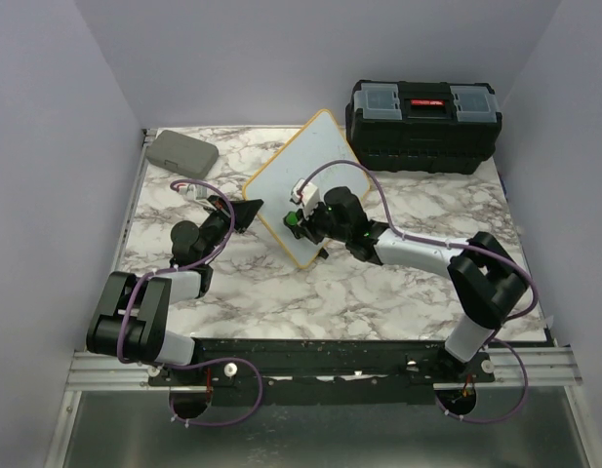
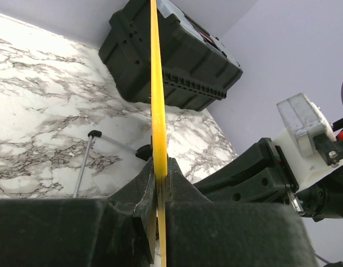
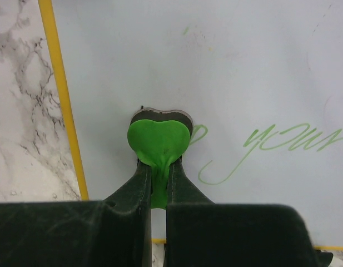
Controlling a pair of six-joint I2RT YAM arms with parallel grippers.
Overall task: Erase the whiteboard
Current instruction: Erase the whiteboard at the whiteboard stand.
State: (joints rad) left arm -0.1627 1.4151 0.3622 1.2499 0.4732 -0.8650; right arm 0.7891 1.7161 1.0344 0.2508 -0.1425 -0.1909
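Observation:
The whiteboard (image 1: 305, 171), white with a thin yellow frame, stands tilted on the marble table, one corner up. My left gripper (image 1: 250, 212) is shut on its left edge; in the left wrist view the yellow frame (image 2: 156, 83) runs up from between the jaws of the left gripper (image 2: 163, 167). My right gripper (image 3: 158, 167) is shut on a green heart-shaped eraser (image 3: 159, 142), which presses flat against the board's face (image 3: 215, 67). Green handwriting (image 3: 271, 142) lies just right of the eraser. From above, the right gripper (image 1: 299, 222) is over the board's lower part.
A black toolbox (image 1: 422, 122) stands at the back right, close behind the board. A flat grey case (image 1: 181, 151) lies at the back left. A thin grey rod with a black tip (image 2: 85, 161) rests on the table by the board.

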